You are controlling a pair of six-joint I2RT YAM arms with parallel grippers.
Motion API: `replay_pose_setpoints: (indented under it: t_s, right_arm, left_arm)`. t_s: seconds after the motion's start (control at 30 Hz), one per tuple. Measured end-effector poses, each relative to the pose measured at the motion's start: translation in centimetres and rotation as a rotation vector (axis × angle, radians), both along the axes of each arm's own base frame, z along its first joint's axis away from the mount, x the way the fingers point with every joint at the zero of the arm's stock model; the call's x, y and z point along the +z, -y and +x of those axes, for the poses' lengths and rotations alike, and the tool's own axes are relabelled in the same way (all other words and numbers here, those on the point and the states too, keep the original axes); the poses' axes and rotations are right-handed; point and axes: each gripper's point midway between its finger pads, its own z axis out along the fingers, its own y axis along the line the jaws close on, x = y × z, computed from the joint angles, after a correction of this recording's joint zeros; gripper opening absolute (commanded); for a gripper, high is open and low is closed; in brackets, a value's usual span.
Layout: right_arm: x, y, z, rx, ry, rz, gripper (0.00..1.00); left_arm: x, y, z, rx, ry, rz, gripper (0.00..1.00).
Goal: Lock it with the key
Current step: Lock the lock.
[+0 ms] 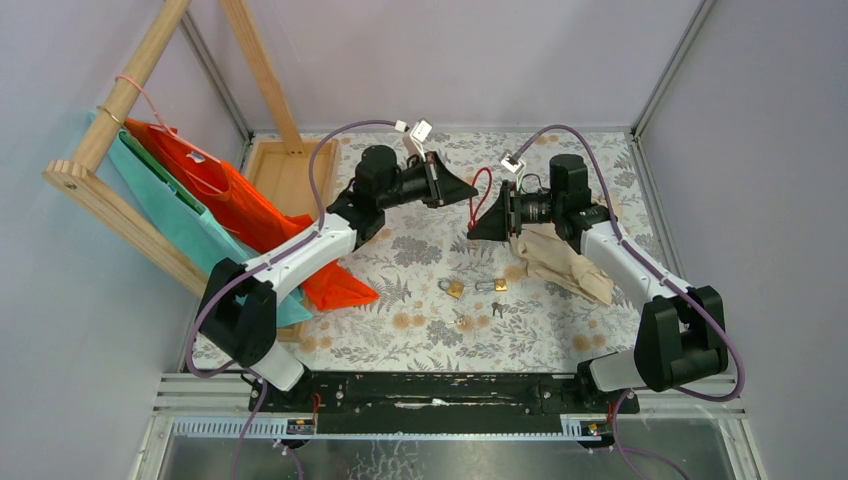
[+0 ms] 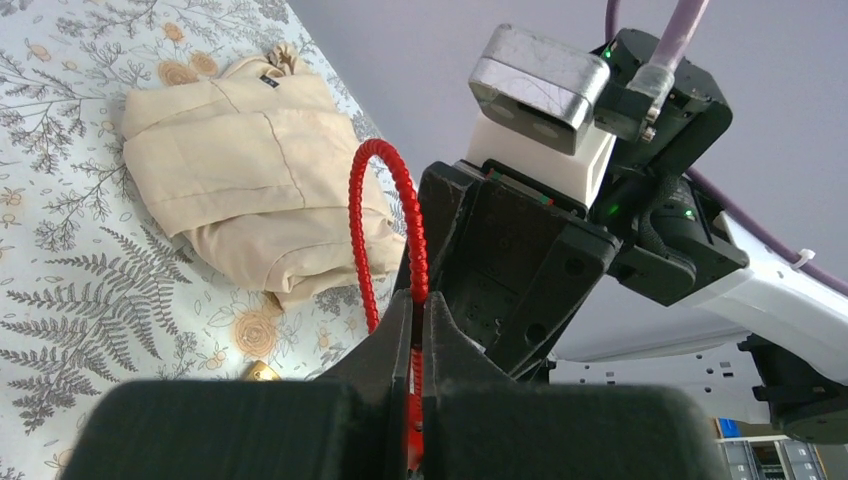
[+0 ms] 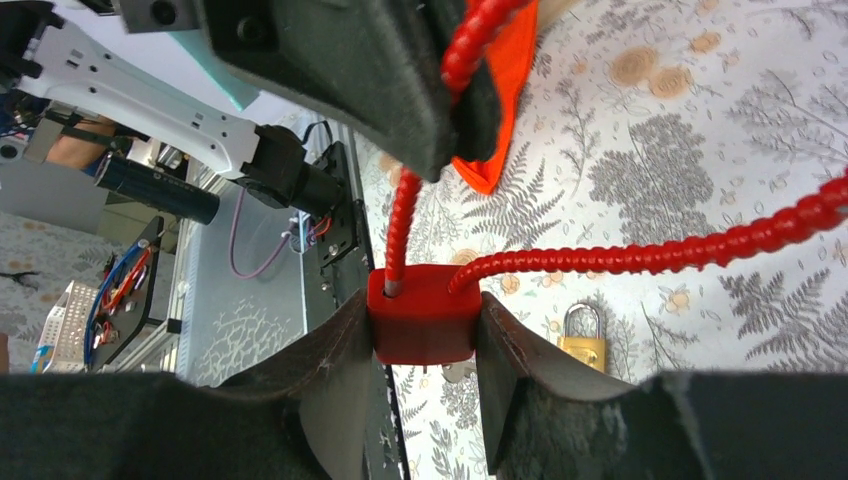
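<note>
Red padlock body [image 3: 420,325] sits clamped in our right hand [image 1: 474,230] at centre frame; our left hand [image 2: 417,345] pinches its red cable shackle [image 2: 378,148].

No readable text, brand, number or sign in any view. Small dark tag [image 2: 270,72] on beige cloth [image 2: 230,170], beyond left gripper [image 2: 418,335] tips: too small to read.

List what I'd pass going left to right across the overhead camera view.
Wooden rack → orange bag → first brass padlock → second brass padlock → beige cloth. Skipped: the red lock held above and the keys, which overlap the padlocks.
</note>
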Motion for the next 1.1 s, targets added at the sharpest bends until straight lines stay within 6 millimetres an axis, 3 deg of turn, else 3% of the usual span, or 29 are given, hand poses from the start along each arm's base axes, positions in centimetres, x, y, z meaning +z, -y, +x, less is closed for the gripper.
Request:
replay_pose_setpoints:
  t_s: [0.6, 0.8, 1.1]
  right_arm:
    - [-1.6, 0.9, 0.8, -0.089, -0.038, -0.115, 0.0]
    - [-2.2, 1.2, 1.2, -0.103, -0.005, -0.147, 0.0]
    - [-2.2, 1.4, 2.5, -0.132, 0.103, -0.176, 0.0]
  left_arm:
    - [-1.6, 0.7, -0.1, 0.04, 0.03, 0.05, 0.0]
    - [-2.0, 0.6, 0.0, 0.045, 0.036, 0.071, 0.2]
    - [-4.9, 0.8, -1.6, -0.018, -0.06, 0.15, 0.29]
